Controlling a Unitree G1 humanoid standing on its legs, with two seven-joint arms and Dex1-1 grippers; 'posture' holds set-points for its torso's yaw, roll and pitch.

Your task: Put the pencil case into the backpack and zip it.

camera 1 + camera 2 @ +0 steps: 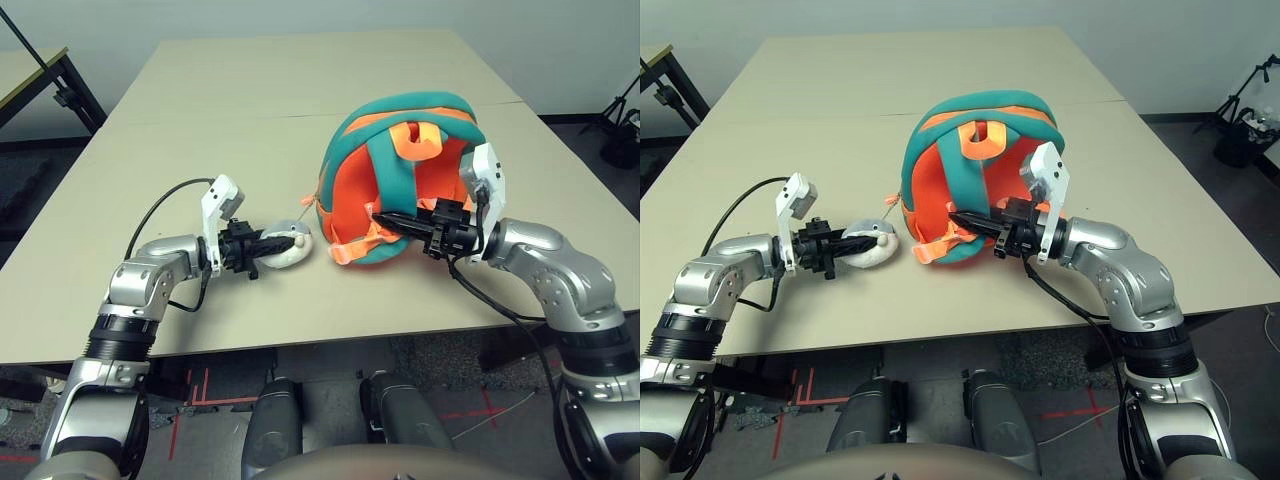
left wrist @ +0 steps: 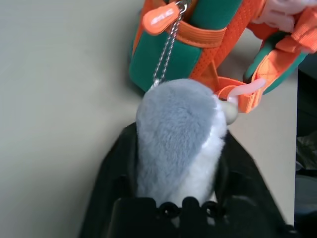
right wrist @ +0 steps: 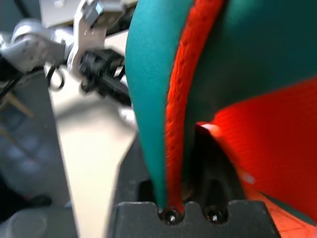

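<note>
Looks like a lab/test room: plain beige surface, tape marks on floor, tripod w/ equipment.

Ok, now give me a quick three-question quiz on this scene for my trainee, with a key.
1. True or false: the plush toy hangs in the air above the table.
2. Which gripper is at the plush toy? A, the left gripper; B, the right gripper.
3. Fill in: a chain links the plush toy to the ___.
Key: 1 true, it is held above the table; 2 A; 3 backpack.
</note>
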